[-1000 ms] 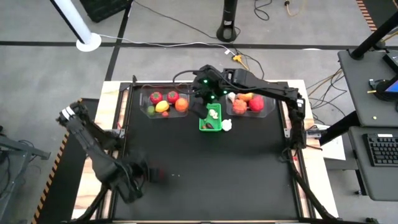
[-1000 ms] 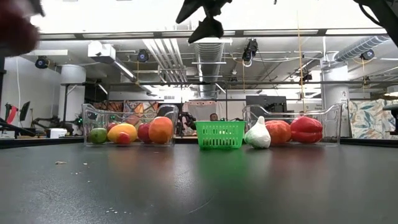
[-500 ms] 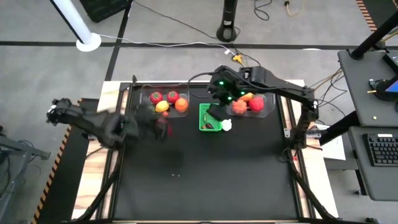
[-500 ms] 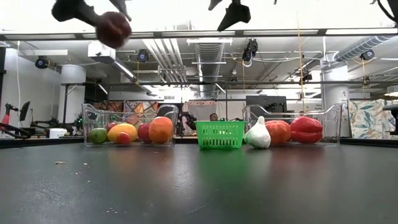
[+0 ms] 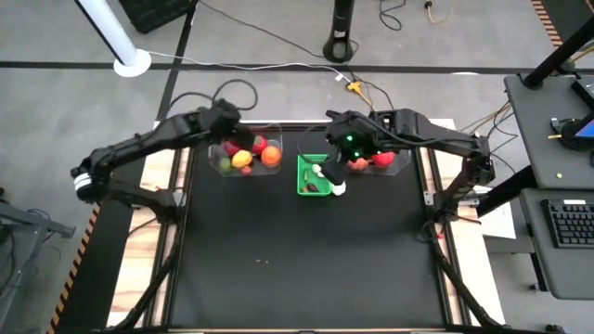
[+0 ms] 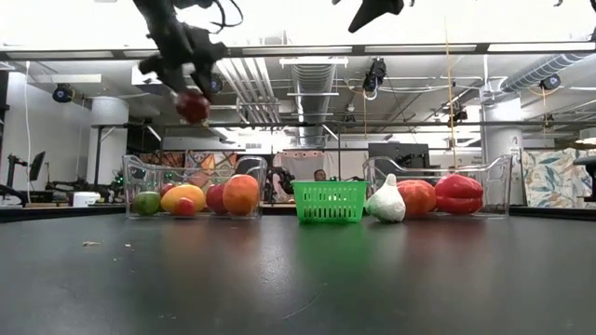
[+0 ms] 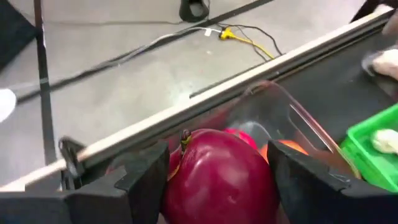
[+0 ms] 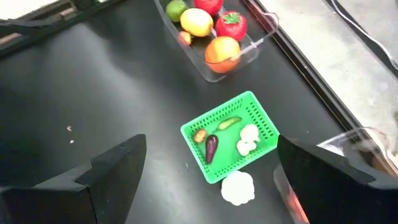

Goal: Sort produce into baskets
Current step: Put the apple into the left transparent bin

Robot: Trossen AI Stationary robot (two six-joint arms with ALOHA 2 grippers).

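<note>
Fingers (image 7: pixel 146 180) of the left hand (image 7: pixel 214 180) clamp a dark red apple (image 7: pixel 217 180), stem up, above the left clear bin (image 5: pixel 243 158). The right wrist view shows a purple eggplant (image 8: pixel 211 148) lying lengthwise in the green basket (image 8: pixel 266 123); right hand (image 5: pixel 336 167) hangs open.

Black table (image 5: pixel 278 250) carries two clear bins (image 5: pixel 243 156), green basket (image 5: pixel 313 176), garlic (image 5: pixel 339 188).

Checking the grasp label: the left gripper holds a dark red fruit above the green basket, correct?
Not quite. The left gripper does hold the dark red fruit, but above the left clear bin, not the green basket. The high view shows it.
</note>
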